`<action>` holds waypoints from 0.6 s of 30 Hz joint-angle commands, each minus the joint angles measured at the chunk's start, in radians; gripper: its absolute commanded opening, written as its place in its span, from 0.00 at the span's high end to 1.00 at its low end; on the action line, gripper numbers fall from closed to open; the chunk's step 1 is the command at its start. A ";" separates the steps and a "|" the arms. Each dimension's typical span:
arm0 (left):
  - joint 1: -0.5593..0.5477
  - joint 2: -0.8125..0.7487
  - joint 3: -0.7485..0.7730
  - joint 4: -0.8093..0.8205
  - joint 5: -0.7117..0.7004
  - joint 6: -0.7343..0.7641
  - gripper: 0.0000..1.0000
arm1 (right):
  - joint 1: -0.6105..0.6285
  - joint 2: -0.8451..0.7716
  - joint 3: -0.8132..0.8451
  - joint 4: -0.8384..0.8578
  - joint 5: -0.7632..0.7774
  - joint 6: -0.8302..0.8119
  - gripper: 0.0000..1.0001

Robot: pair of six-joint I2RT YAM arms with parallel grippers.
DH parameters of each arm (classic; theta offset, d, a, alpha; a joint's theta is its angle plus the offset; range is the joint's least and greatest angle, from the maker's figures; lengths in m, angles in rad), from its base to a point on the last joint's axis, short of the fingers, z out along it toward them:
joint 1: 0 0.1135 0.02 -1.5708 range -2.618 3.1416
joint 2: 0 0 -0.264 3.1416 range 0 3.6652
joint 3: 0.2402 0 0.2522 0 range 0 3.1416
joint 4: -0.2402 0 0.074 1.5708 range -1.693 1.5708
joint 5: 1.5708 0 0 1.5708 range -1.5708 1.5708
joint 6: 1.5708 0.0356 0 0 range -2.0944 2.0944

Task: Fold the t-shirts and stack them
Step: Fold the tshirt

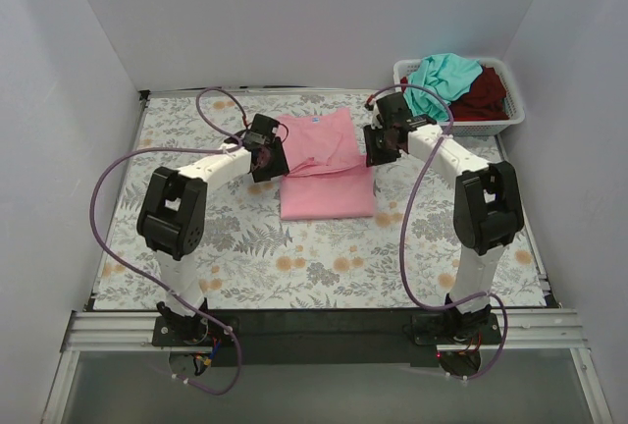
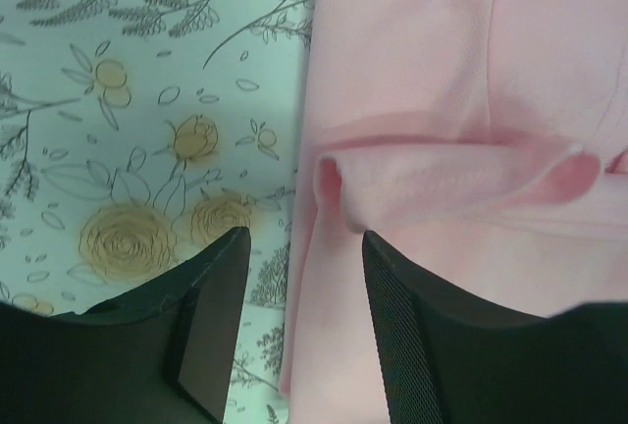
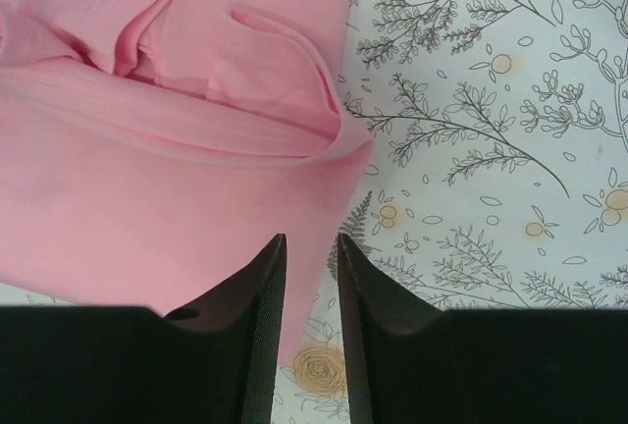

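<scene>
Robot lab test cell, dressed as a laundry table

Plain white walls [image 1: 294,12] box the table in at 9, 12 and 3 o'clock. The left arm [image 1: 177,213] and right arm [image 1: 486,203] are bolted to an aluminium rail [image 1: 324,331] at 6 o'clock, trailing purple cables [image 1: 103,188]. A floral cloth [image 1: 324,267] covers the top, and a basket [image 1: 514,108] of t-shirts [image 1: 437,76] sits at 1 o'clock.

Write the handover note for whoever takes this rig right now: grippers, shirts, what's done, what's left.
Left gripper: open, empty, at the left edge of the pink shirt.
Right gripper: open by a narrow gap, empty, at the shirt's right edge.
Pink shirt: on the table between the grippers, folded over on itself, upper layer a bit skewed.
Teal shirt and dark red shirt: bunched in the basket, far right.
Done: pink shirt folded at least once.
Left: probably tidy or finish the pink fold, then fold the other two and stack all three.
</scene>
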 commanded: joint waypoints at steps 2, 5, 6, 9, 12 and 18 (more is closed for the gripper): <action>-0.047 -0.173 -0.075 0.020 -0.021 -0.075 0.55 | 0.056 -0.112 -0.067 0.075 0.021 -0.003 0.67; -0.099 -0.191 -0.115 0.023 -0.018 -0.089 0.58 | 0.088 -0.108 -0.096 0.100 -0.004 -0.003 0.67; -0.112 -0.197 -0.126 0.028 -0.021 -0.101 0.58 | 0.098 -0.108 -0.111 0.106 -0.008 0.001 0.67; -0.133 -0.202 -0.164 0.034 -0.013 -0.121 0.58 | 0.096 -0.109 -0.147 0.135 -0.015 0.014 0.67; -0.133 -0.217 -0.196 0.043 -0.035 -0.127 0.54 | 0.073 -0.120 -0.160 0.153 0.016 -0.003 0.61; -0.115 -0.214 -0.190 0.078 -0.001 -0.100 0.51 | 0.044 -0.114 -0.157 0.169 -0.071 -0.083 0.62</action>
